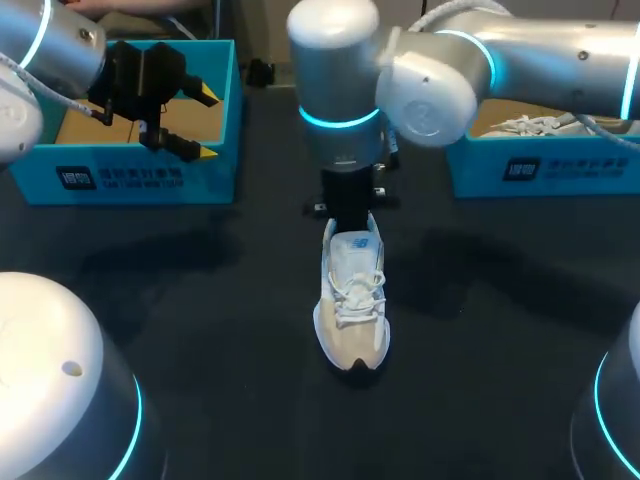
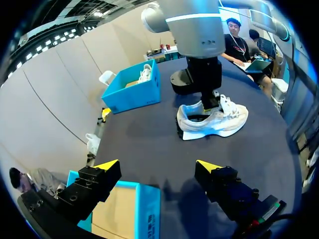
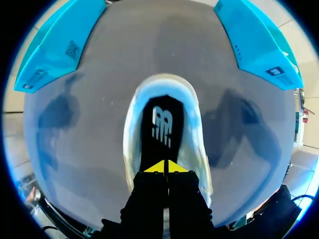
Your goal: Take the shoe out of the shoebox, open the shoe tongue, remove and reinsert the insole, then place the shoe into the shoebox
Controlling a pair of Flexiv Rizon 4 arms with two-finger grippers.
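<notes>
Cradling a flat black insole (image 3: 162, 142), the white laced shoe (image 1: 352, 318) sits upright.

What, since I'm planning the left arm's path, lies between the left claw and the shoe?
In the head view: the blue shoebox's wall, then bare table up to the shoe.

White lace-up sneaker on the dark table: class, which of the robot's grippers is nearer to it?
Right. The right gripper is shut at the heel opening of the white lace-up sneaker, over its black insole; the left gripper hangs open over the blue cardboard shoebox, well away.
</notes>
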